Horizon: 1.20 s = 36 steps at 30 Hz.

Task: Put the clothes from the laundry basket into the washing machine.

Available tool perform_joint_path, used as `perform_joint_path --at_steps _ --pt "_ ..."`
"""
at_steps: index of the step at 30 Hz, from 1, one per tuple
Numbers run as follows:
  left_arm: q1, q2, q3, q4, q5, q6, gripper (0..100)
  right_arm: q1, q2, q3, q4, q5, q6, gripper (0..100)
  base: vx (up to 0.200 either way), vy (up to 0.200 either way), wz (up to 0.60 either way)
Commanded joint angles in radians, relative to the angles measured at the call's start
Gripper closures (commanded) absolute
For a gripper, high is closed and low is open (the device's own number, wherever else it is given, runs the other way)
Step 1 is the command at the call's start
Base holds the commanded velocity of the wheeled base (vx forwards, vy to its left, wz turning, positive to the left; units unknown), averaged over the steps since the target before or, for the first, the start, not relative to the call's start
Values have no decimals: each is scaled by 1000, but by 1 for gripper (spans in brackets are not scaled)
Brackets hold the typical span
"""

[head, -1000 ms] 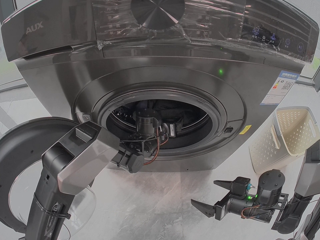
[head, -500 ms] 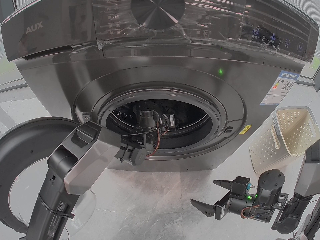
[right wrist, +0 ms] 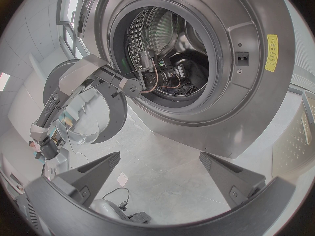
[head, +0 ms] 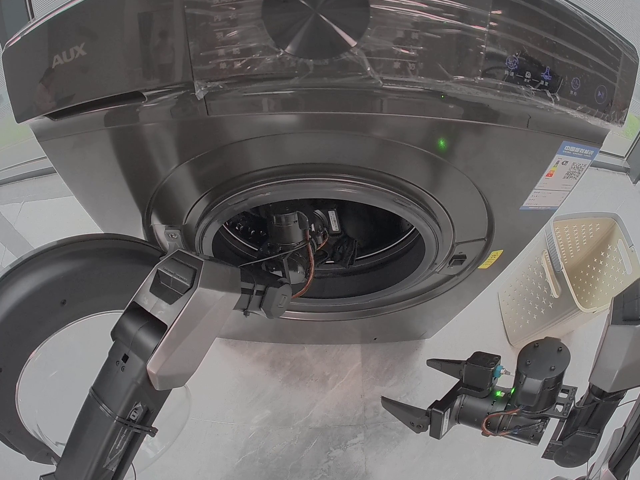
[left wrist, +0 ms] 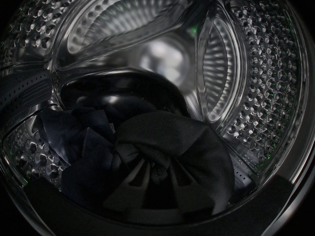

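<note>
My left claw is inside the drum of the washing machine, my left arm passing through the round opening. Its two fingers are drawn in close on a bunched fold of a black garment, so the claw is gripping that cloth. The folds gather at the fingertips and the rest of the garment spreads low in the drum, down to its bottom wall. Just beside it, touching it, lies a dark blue garment, crumpled against the perforated wall.

The machine's door stands swung wide open on my left, below the opening's level and next to my left arm.

My right claw hangs over the pale floor in front of the machine, low and to my right, well apart from the opening. Its fingers are spread wide with nothing between them.

The cream laundry basket sits on the floor at the machine's right corner, tilted, its perforated inside turned towards me, near my right arm.
</note>
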Motion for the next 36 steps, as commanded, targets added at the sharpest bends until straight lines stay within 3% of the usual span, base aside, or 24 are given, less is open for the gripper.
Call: perform_joint_path --at_steps 1,4,8,11,13,16,22,28,31,36 --pt "-8 7 -4 2 1 -1 0 -3 -3 0 0 0 0 0 0 0 0" --pt "-19 -13 -4 -3 1 -4 0 -3 -6 0 0 0 0 0 0 0 0" --pt "-61 -163 200 -6 14 7 0 -3 -6 3 0 0 0 0 0 0 0" --pt "-87 -265 352 -10 2 35 0 -1 -6 3 0 0 0 0 0 0 0" --pt "-114 -343 490 -36 1 78 0 -1 -9 3 0 0 0 0 0 0 0" --pt "-136 -424 648 -104 -1 107 0 0 -15 5 0 0 -2 0 0 0 0" --pt "-163 -533 915 -208 -9 113 0 0 -32 11 0 -1 -2 0 0 0 0" --pt "-228 -648 1171 -285 -91 133 0 4 -29 15 0 -3 0 0 0 0 0" --pt "-255 -714 1268 -343 -99 128 0 5 -47 37 0 -4 0 0 0 0 0" --pt "-298 -851 1495 -342 -136 125 0 30 -130 95 0 -9 4 0 0 0 0"
